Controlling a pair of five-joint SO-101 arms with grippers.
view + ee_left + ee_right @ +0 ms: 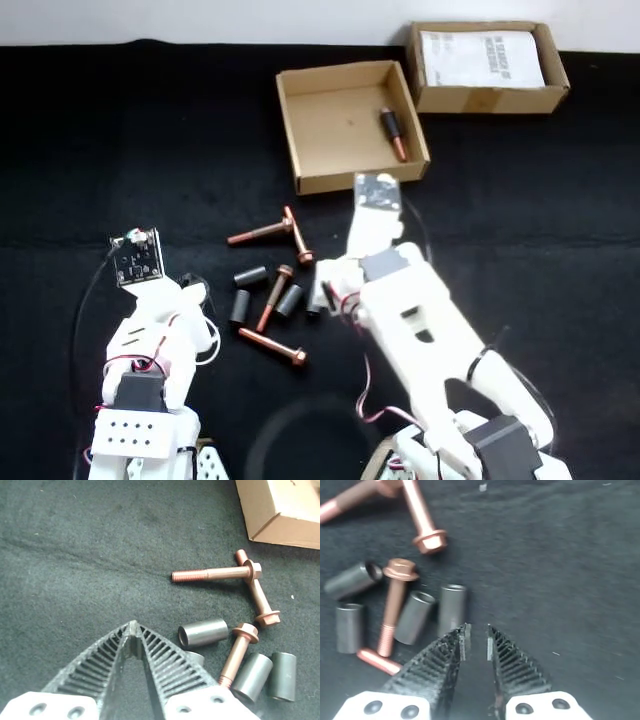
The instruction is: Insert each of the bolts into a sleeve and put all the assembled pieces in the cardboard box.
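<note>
Right tool, tips narrowly parted, hangs beside a sleeve; left tool pinched closed, empty.

Bolts are glossy coppery metal, sleeves smooth dull-grey metal, the cloth matt black.

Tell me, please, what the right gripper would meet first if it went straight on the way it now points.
Probably bare black cloth: the line ahead of the right gripper looks free. The nearest sleeve lies just off to one side; the gripper might graze it, though depth is unclear.
</note>
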